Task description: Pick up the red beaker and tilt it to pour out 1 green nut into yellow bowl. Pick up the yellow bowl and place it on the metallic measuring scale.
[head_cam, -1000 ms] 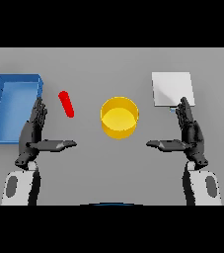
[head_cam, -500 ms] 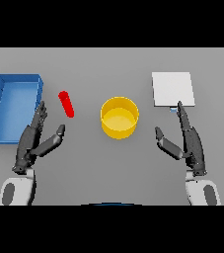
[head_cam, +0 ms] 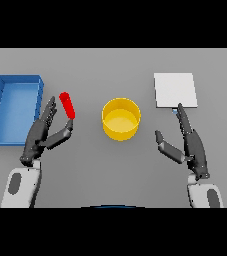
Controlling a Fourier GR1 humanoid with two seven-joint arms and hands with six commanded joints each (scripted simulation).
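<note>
Grey table (head_cam: 113, 65) fills the frame between the bands. Count on it: one red beaker, one yellow bowl, one metallic scale, one blue tray; two hands in view. Red beaker (head_cam: 67, 105), left of centre, a slim red cylinder lying tilted, top end toward upper left, lower end toward lower right. No green nut can be made out in or near it. Yellow bowl (head_cam: 121, 118) at frame centre, upright, round, interior looks plain yellow; sits well apart from the beaker and from the scale. Metallic measuring scale (head_cam: 175, 90), upper right, a flat pale square plate, nothing resting on it. Blue tray (head_cam: 14, 107), far left, rectangular with raised walls, interior bare blue. Left hand (head_cam: 41, 134), lower left, sits between tray and beaker: fingers straight and spread, pointing toward the upper right, thumb stuck out toward the beaker's lower end, its tip just beside or touching it, cannot tell which. Nothing grasped; the beaker is not enclosed by the fingers. Right hand (head_cam: 191, 145), lower right, below the scale: fingers straight, pointing up-frame, longest fingertip reaching the scale's lower edge, thumb splayed out to the left toward the bowl. Holds nothing. Bowl lies between the two hands, touched by neither.
</note>
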